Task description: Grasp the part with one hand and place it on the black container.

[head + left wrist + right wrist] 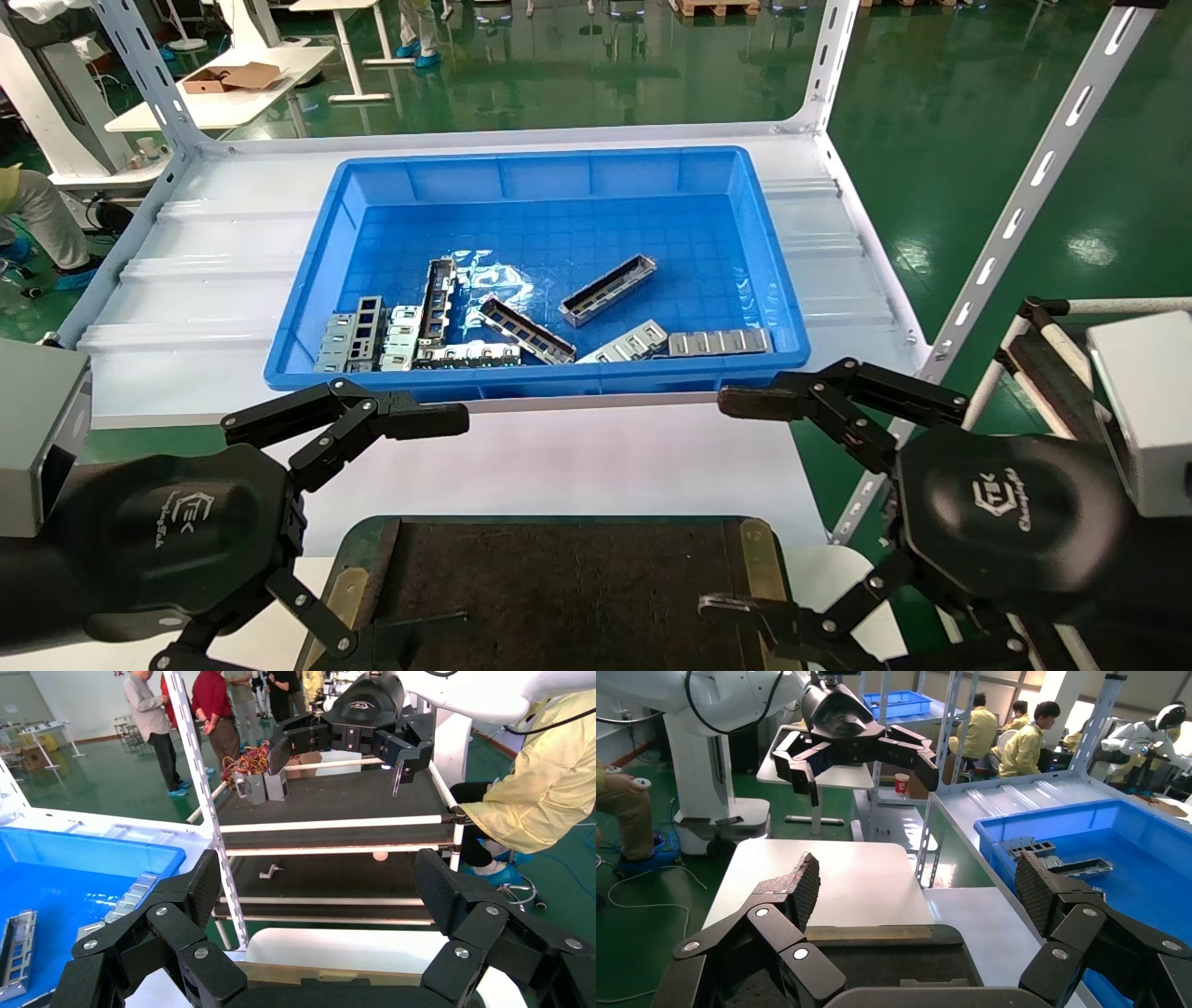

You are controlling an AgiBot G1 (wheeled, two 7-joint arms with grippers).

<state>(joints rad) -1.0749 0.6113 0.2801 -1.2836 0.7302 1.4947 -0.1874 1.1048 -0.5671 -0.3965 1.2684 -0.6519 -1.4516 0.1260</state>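
The blue bin (307, 280) sits mid-counter toward the far edge; the black container (559, 578) lies at the near edge. Left gripper (410, 531) and right gripper (745, 508) hang beside it, both spread wide (nothing held). The part (607, 290) rests inside the bin.

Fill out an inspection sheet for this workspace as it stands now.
Surface: pale ribbed shelf carrying the blue bin.
Job's things: the part lies loose in the bin; black container sits below, nearer the robot, nothing on it.
Clutter: flat silver strips and similar metal pieces along the bin's near wall.
Grippers: left gripper and right gripper both open, empty, flanking the container.
Cables: nothing seen on the shelf.
Surroundings: green floor, white racking posts, seated people in yellow coats.
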